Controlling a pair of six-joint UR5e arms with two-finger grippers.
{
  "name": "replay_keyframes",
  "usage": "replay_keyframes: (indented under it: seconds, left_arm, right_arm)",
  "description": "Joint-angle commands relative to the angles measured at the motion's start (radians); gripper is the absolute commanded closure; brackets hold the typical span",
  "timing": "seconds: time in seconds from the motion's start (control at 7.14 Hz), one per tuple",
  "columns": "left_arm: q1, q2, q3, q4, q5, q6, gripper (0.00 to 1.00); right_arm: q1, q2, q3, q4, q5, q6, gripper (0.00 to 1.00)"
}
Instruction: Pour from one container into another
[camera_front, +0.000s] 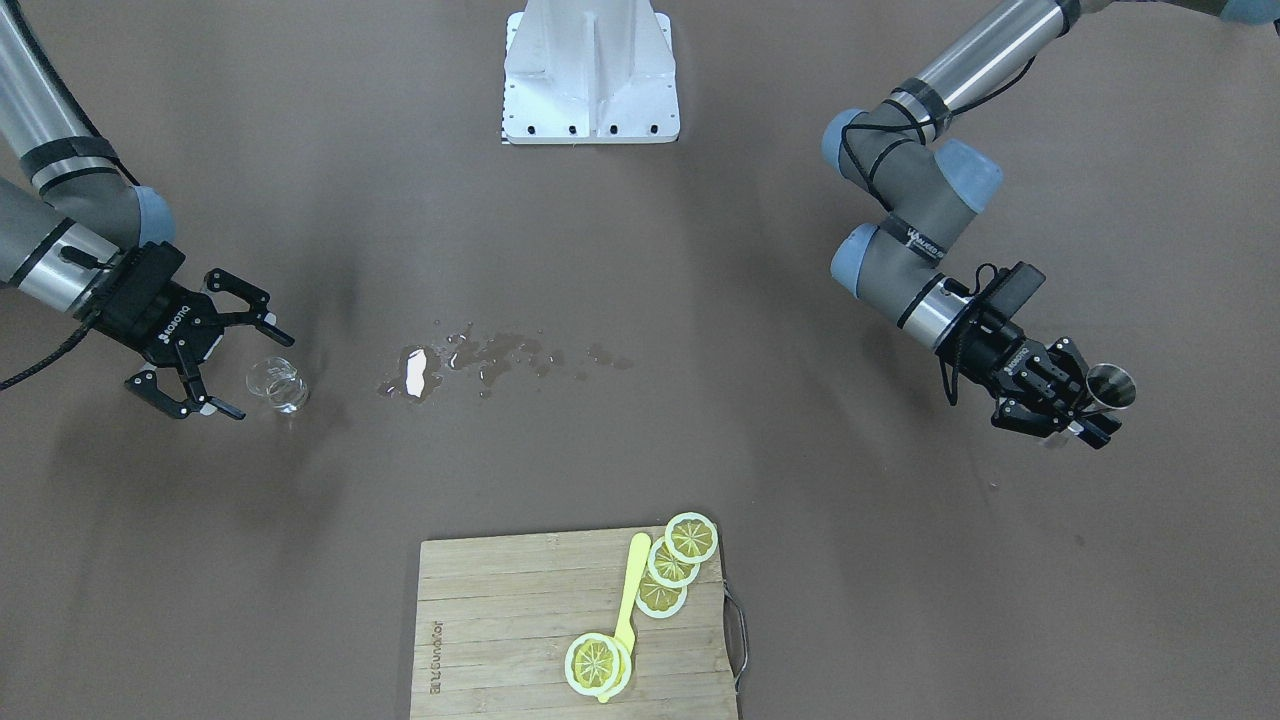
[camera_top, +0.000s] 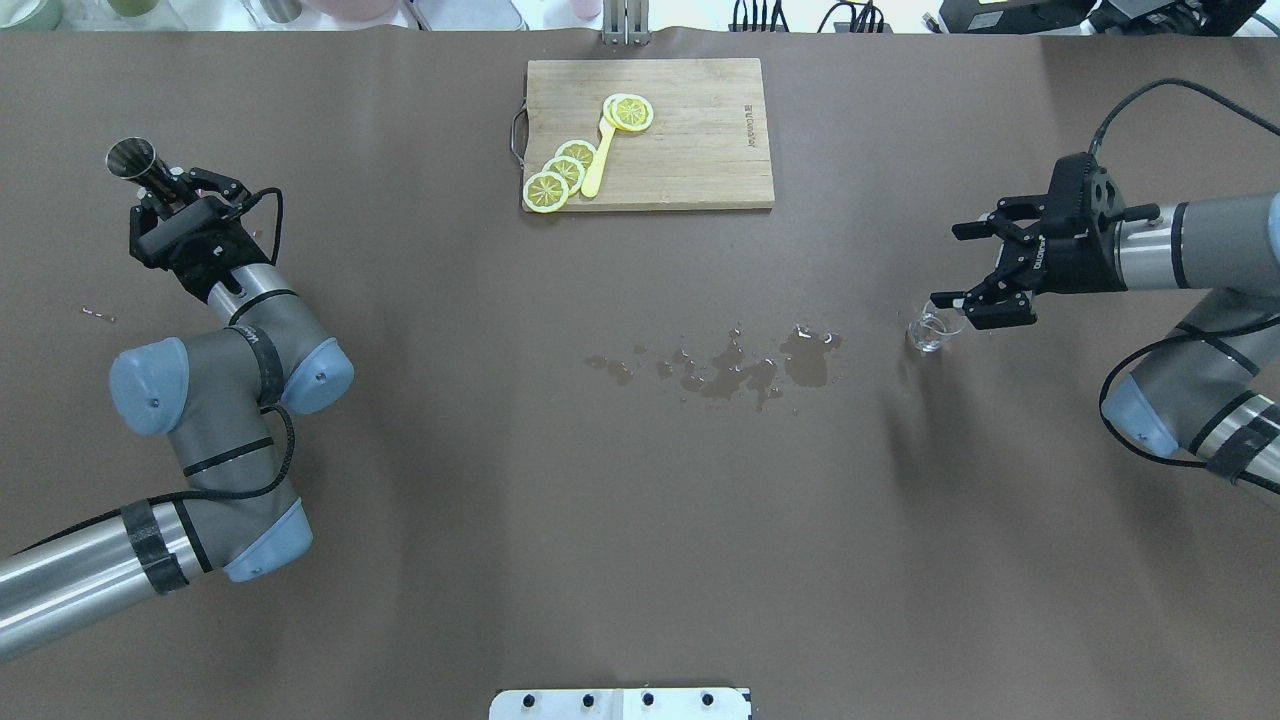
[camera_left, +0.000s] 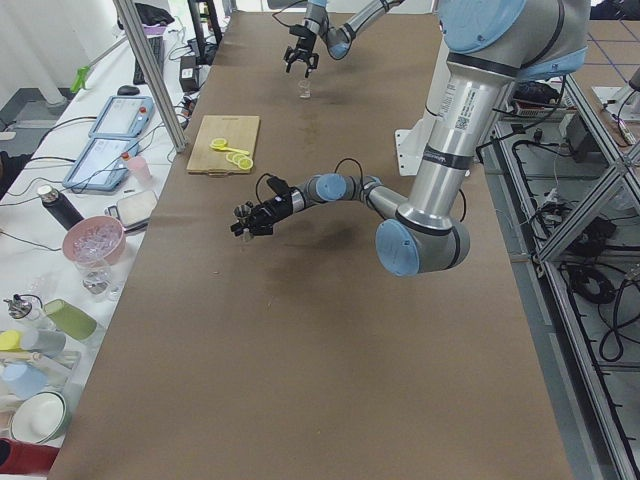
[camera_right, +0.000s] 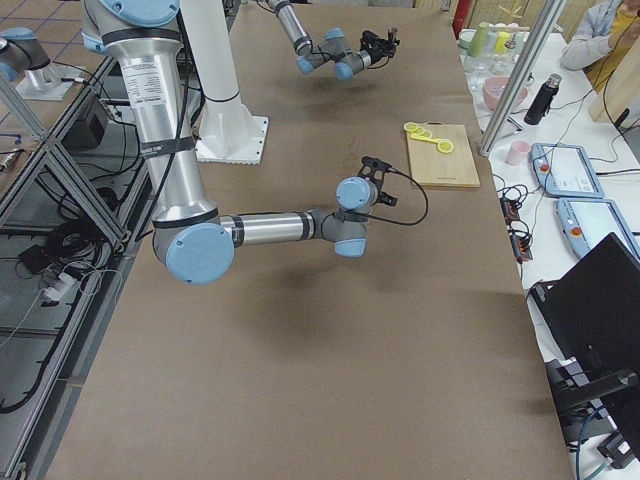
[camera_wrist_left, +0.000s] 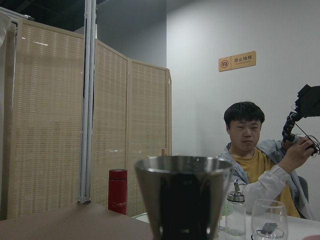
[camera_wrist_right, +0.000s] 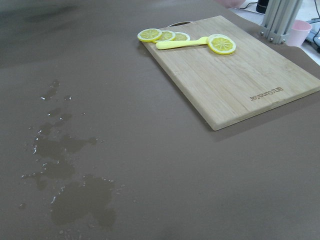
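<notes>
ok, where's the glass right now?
Overhead view, right side: the glass stands on the table by the tips of the open right claw, just right of the spill.

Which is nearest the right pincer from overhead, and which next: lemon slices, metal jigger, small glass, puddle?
1. Small glass, beside the right pincer.
2. Puddle, mid-table.
3. Lemon slices, on the cutting board.
4. Metal jigger, in the left pincer.

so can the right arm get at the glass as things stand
Probably yes: the right tool is open and close over the glass, and nothing stands between them.
</notes>
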Motion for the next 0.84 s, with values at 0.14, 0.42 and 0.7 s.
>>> replay_keyframes:
  seconds: [0.14, 0.42, 0.7]
  left_arm:
    - [-0.019, -0.054, 0.073, -0.004, -0.003, -0.002, 1.00]
    - [-0.043, -0.078, 0.071, -0.019, -0.017, -0.010, 1.00]
    - [-0.044, -0.085, 0.073, -0.064, -0.020, -0.002, 1.00]
  right_arm:
    - [0.087, -0.015, 0.110, -0.208, 0.043, -0.003, 0.00]
    - [0.129, -0.016, 0.177, -0.445, 0.051, -0.003, 0.00]
    - [0.155, -0.021, 0.231, -0.642, 0.056, -0.012, 0.00]
